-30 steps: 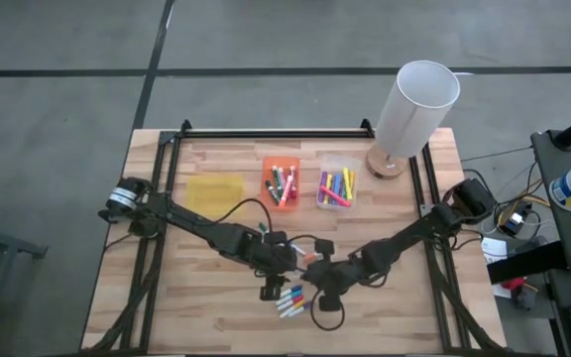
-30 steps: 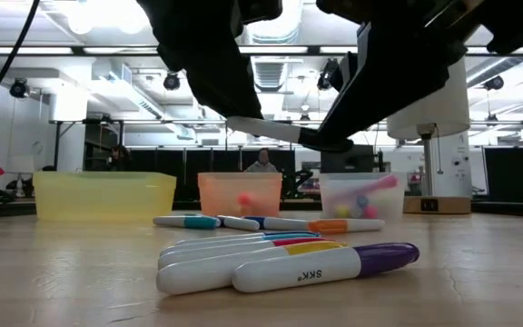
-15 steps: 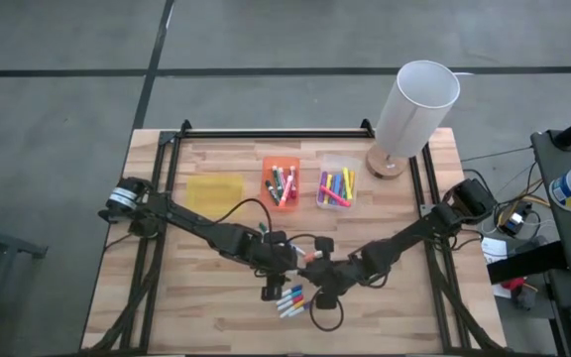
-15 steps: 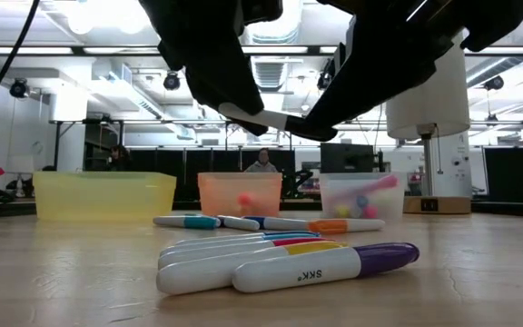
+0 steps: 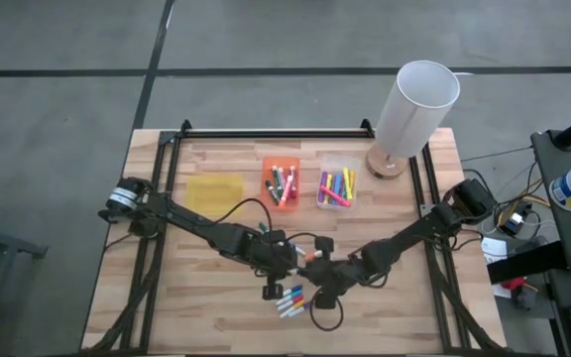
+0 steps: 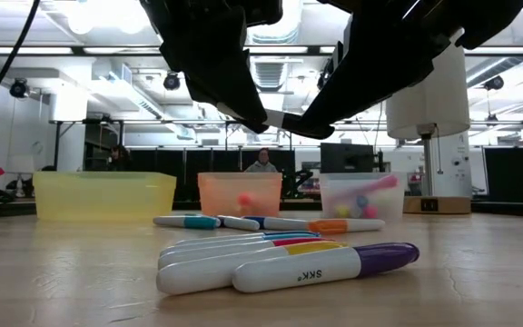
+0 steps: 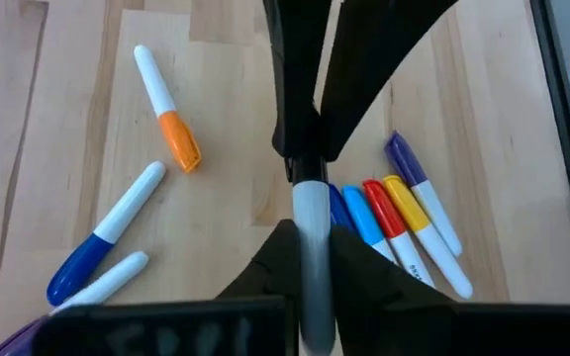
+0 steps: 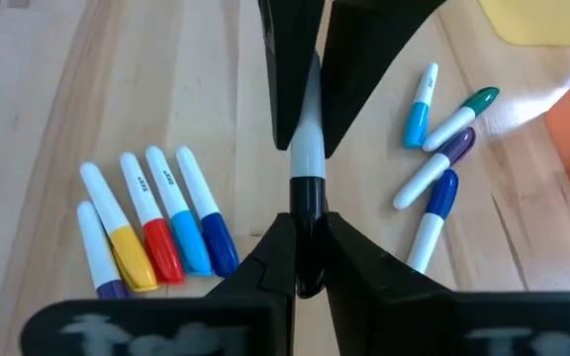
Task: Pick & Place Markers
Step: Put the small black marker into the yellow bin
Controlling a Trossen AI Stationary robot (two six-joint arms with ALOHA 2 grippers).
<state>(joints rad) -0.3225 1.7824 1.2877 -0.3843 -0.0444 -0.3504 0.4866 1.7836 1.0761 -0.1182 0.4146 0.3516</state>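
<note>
Both pincers, left (image 7: 310, 237) and right (image 8: 305, 232), are clamped on opposite ends of one white-barrelled, black-capped marker (image 6: 275, 120), held mid-air above the loose capped markers (image 6: 284, 259) on the wooden desk (image 5: 196, 297).

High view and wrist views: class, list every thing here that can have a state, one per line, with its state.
left gripper: shut on the held marker's white barrel
right gripper: shut on the held marker's black end
held marker: lifted above the table, gripped by both grippers
loose markers: capped, lying flat on the table
yellow bin: empty
orange bin: holds markers
clear bin: holds markers
lamp: upright
</note>
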